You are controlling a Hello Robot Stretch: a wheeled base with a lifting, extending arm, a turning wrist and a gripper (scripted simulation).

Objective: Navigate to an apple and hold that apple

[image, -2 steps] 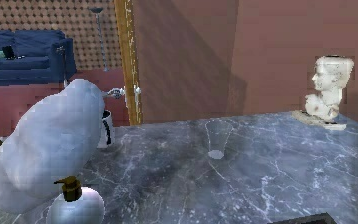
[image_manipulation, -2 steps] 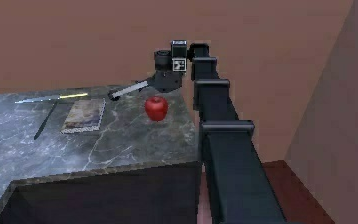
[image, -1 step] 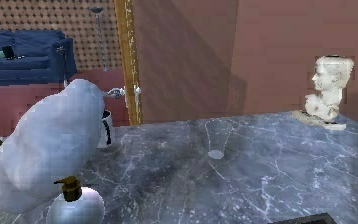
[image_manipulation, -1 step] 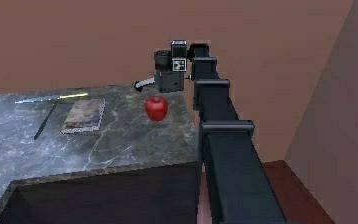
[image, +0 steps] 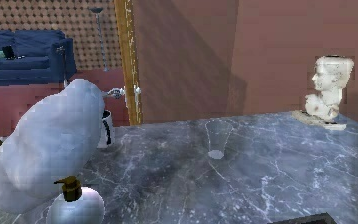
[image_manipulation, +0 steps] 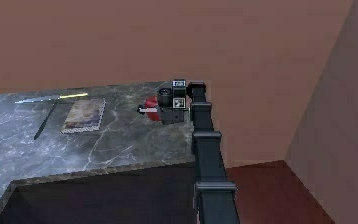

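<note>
One red blob (image_manipulation: 144, 106) shows at your gripper (image_manipulation: 153, 110) near the far corner of the marble counter (image_manipulation: 117, 150) (whether it's held, you cannot tell); one book (image_manipulation: 82, 115) lies apart from it.

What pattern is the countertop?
Countertop: dark grey marble, pale veins. Best in the forward view.
</note>
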